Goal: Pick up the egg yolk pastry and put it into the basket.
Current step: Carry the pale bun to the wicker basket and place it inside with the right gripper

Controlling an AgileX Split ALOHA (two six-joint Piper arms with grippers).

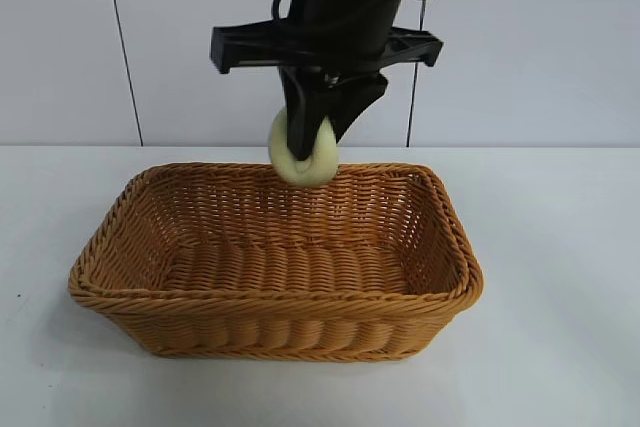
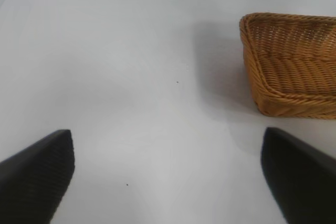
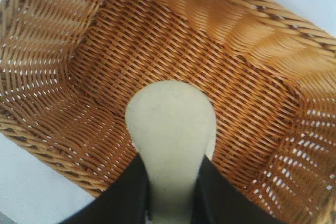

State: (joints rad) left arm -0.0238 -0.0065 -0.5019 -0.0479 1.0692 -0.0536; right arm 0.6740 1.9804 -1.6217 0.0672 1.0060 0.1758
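We noted the right gripper [image 1: 308, 152] with jaws pinched on the egg yolk pastry [image 1: 303, 157], hanging above the basket [image 1: 150, 292] near its far rim. Left gripper [image 2: 168, 177] parked aside, jaws wide, empty.

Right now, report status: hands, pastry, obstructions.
Right hand shut on pastry, above basket. Left hand open, parked over bare table. Nothing blocking the drop.
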